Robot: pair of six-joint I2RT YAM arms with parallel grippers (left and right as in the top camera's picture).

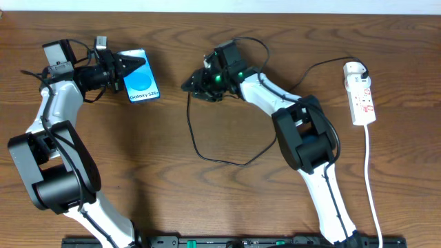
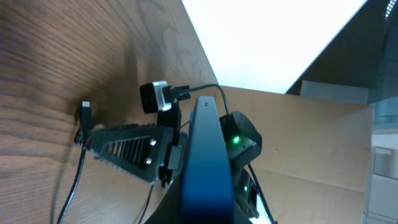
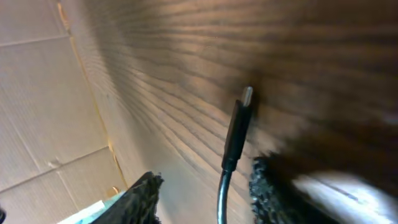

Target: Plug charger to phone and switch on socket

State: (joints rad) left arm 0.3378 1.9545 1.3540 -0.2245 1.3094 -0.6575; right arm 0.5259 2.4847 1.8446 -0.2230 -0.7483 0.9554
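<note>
The phone (image 1: 140, 84) screen reads "Galaxy S25".

grained wood table (image 1: 227, 207), glossy phone (image 1: 140, 81), matt black charger (image 3: 235, 134), metal tip.

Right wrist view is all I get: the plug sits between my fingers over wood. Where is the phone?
Observer: The left gripper holds the phone by one end, screen up. Bare table separates it from the right gripper.
Operator: Does the plug stick out enough to insert?
Observer: In the left wrist view the plug stands clear beyond the right fingertips, and its cable hangs below.
Operator: And the socket?
Observer: The socket lies at the table's far right edge, well away from both grippers.
</note>
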